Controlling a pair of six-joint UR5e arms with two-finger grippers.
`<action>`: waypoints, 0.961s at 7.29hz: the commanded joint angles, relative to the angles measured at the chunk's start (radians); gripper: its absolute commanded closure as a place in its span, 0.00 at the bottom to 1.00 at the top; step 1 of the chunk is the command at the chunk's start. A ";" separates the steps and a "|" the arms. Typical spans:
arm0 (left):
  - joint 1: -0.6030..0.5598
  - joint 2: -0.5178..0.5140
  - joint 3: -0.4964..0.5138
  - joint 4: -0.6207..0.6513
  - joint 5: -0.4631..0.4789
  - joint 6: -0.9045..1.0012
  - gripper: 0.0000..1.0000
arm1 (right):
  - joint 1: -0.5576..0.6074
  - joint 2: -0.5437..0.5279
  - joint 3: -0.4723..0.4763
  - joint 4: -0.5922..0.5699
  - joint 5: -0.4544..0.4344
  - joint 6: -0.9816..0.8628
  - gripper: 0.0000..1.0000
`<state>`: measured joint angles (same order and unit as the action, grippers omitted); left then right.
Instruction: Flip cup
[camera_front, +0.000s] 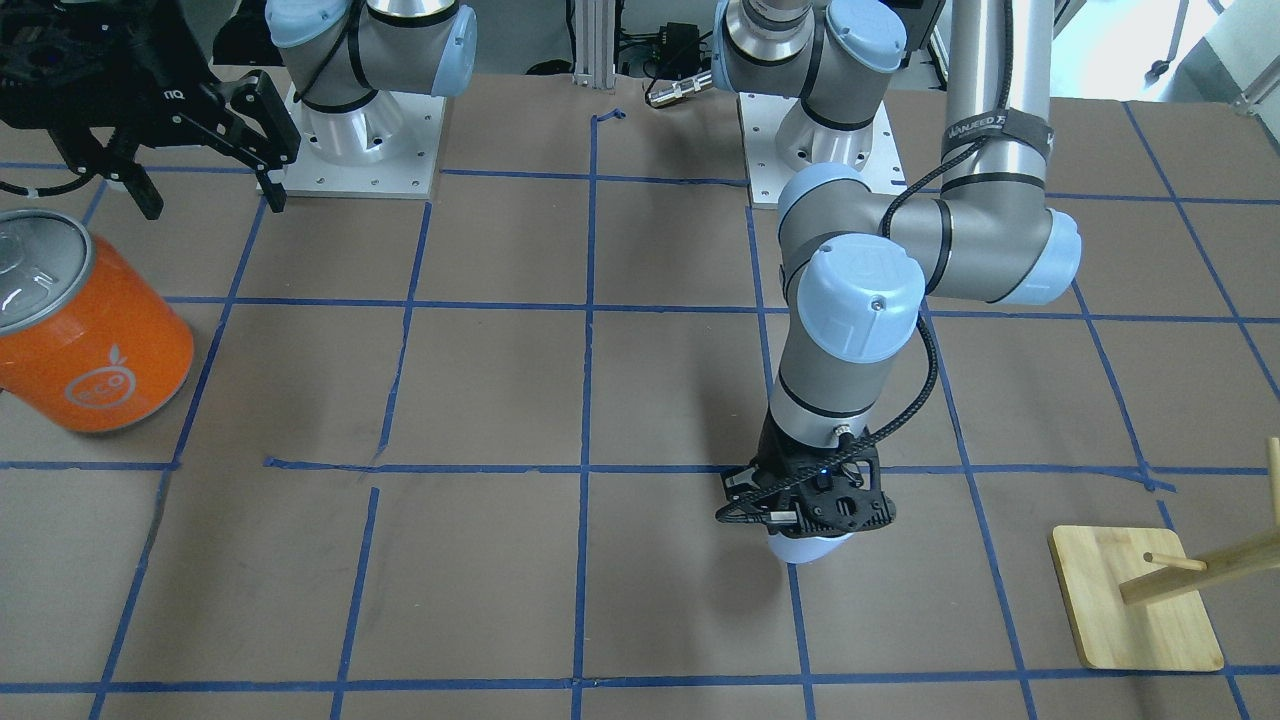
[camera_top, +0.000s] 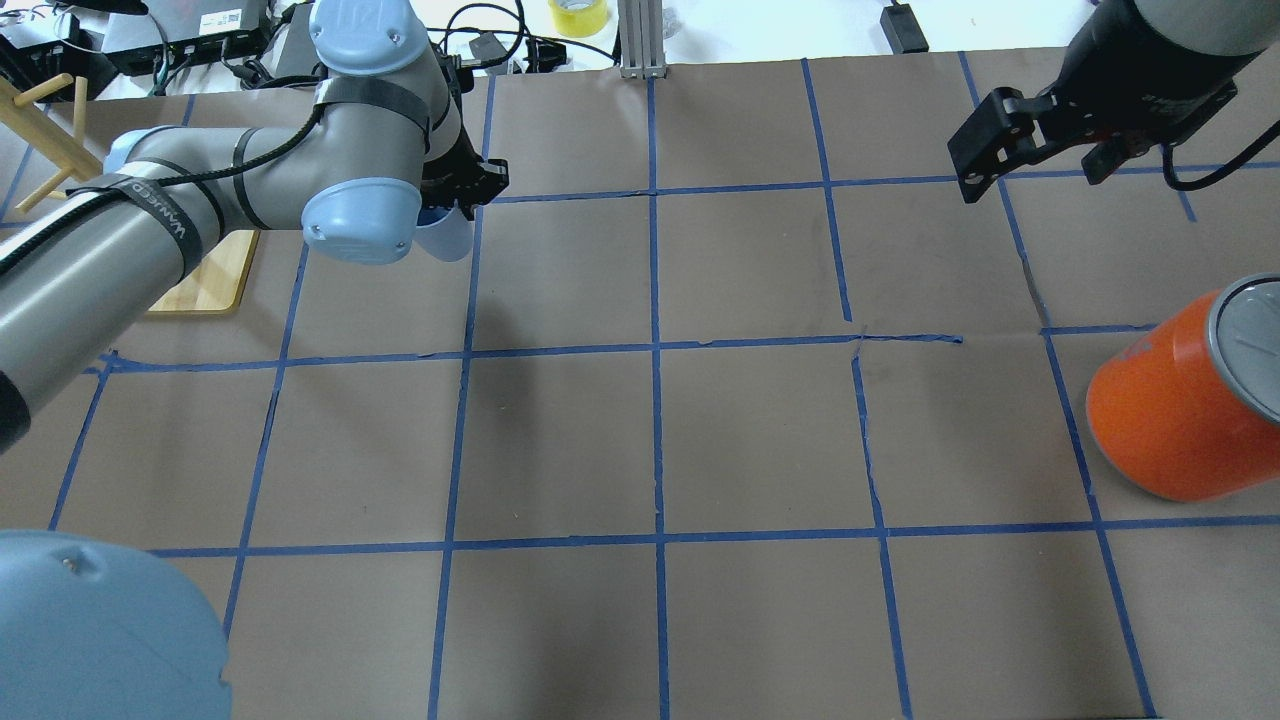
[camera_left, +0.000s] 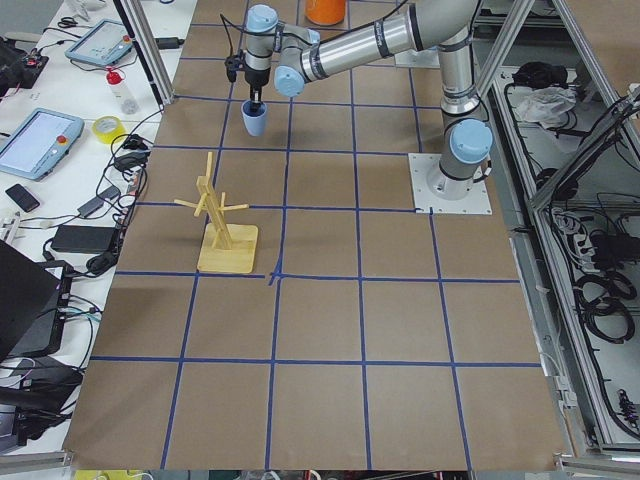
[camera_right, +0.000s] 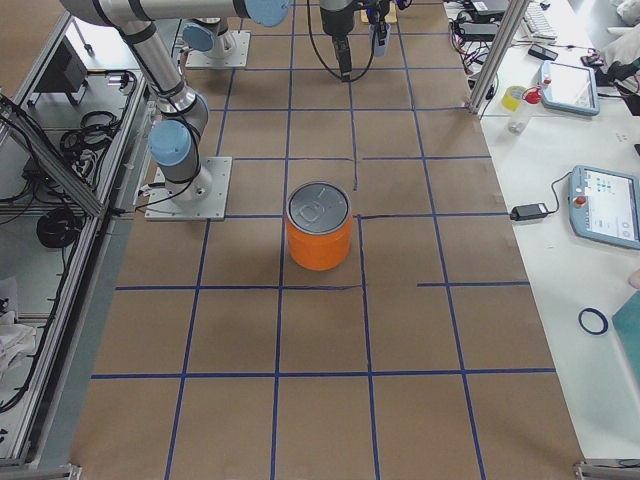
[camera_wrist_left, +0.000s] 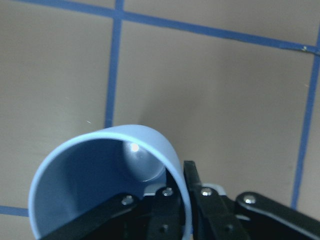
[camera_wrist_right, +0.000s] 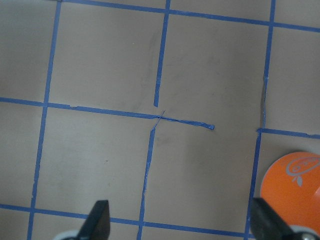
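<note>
At 10 o'clock on the table (camera_top: 760, 430), left gripper (camera_wrist_left: 189, 200) pinches the rim of the cup (camera_wrist_left: 90, 175), mouth up; we'd lower it level until the base seats before releasing, right gripper (camera_wrist_right: 182, 222) idle, spread, at 2 o'clock.

Left arm: stretched forward, wrist pointing down, 10 o'clock in the overhead view.
Left gripper (camera_wrist_left: 186, 195): pinching the cup (camera_wrist_left: 95, 172) wall, one finger inside.
Right gripper (camera_wrist_right: 181, 222): fingers spread wide, empty, 2 o'clock overhead.
</note>
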<state>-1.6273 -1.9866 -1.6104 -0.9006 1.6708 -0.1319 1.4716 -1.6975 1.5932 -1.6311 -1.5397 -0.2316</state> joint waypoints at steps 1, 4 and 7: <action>0.073 -0.018 -0.009 0.006 0.018 0.061 1.00 | -0.002 0.008 -0.060 0.061 -0.007 -0.012 0.00; 0.084 -0.060 -0.009 0.008 0.017 0.064 1.00 | -0.004 0.058 -0.110 0.135 -0.014 -0.017 0.00; 0.101 -0.086 -0.011 0.006 0.018 0.067 0.99 | 0.016 0.065 -0.113 0.134 0.004 -0.015 0.00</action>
<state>-1.5386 -2.0653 -1.6202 -0.8931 1.6894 -0.0651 1.4774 -1.6355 1.4803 -1.5001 -1.5388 -0.2410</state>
